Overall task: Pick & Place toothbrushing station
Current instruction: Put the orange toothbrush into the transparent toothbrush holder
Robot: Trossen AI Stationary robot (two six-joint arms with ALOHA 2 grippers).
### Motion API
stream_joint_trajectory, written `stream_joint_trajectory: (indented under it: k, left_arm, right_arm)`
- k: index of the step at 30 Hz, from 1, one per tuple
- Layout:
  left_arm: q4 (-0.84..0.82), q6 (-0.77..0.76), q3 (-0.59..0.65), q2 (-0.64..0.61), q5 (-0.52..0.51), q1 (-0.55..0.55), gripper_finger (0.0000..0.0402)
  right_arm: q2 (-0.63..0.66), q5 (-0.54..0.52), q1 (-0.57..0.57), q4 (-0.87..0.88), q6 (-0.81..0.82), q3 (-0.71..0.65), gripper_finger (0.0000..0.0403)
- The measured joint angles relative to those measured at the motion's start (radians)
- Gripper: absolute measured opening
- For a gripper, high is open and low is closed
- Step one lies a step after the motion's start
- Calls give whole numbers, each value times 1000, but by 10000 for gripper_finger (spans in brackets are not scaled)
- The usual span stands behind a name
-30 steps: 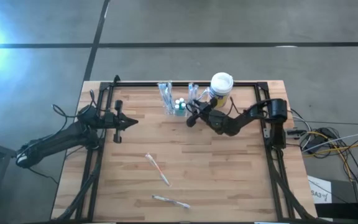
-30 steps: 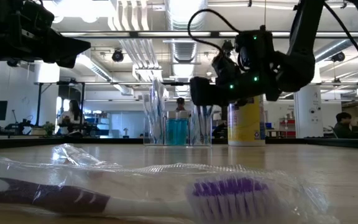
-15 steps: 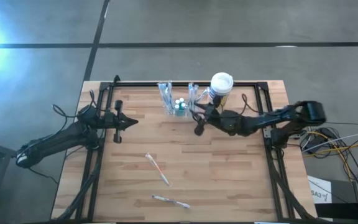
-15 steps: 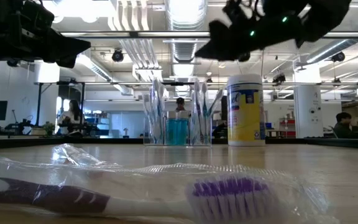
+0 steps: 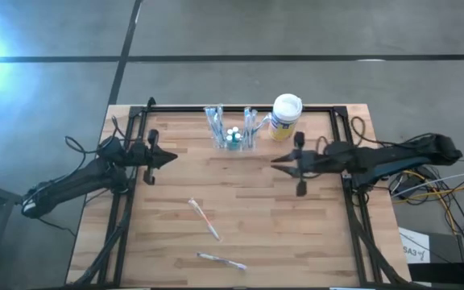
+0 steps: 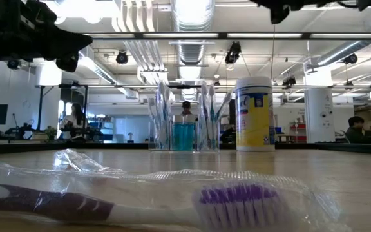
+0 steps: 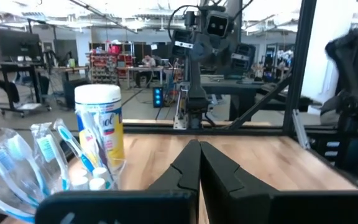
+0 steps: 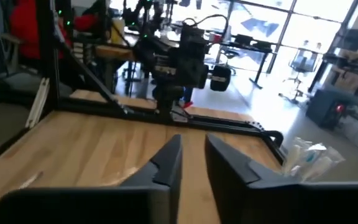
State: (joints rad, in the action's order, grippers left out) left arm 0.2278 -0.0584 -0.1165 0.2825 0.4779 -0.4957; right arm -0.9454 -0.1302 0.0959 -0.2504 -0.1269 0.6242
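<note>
1. The right arm has pulled back from the far edge of the table since the earlier frames; its right gripper point(image 5: 279, 161) now hangs over the right-hand boards, well clear of the toothbrushing station point(image 5: 232, 129).
2. Right gripper: the wrist view shows the fingers point(image 8: 166, 160) a narrow gap apart, holding nothing.
3. Left gripper point(image 5: 170, 158): unchanged at the table's left side, fingers point(image 7: 188, 167) pressed together, empty.
4. The toothbrushing station stands upright at the far edge, loaded with wrapped brushes and a blue-green cup, just beside the white-lidded canister point(image 5: 286, 113).
5. Two wrapped toothbrushes point(image 5: 205, 219) lie on the near boards, well apart from both grippers.
</note>
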Motion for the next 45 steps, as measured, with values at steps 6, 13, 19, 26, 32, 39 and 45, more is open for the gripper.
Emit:
stream_joint_trajectory:
  k: [6,13,19,26,32,39,45]
  left_arm:
    - [0,-79,0,0,-8,0,7]
    - [0,-102,-1,0,-63,0,7]
    - [2,-102,-10,0,-63,0,7]
    - [1,-102,-14,-4,-62,0,7]
    - [-6,-101,-14,-6,-60,0,7]
    - [-13,-100,-12,-6,-59,1,7]
    - [-44,-90,-10,-6,-60,0,7]
  right_arm:
    - [215,17,3,-27,7,-112,12]
    - [427,-3,2,-12,58,-230,8]
    - [586,-30,2,5,68,-299,8]
    - [789,-66,2,90,100,-361,8]
    - [927,-105,2,128,97,-412,8]
    - [929,-130,2,143,99,-451,8]
    - [939,-143,2,147,83,-497,8]
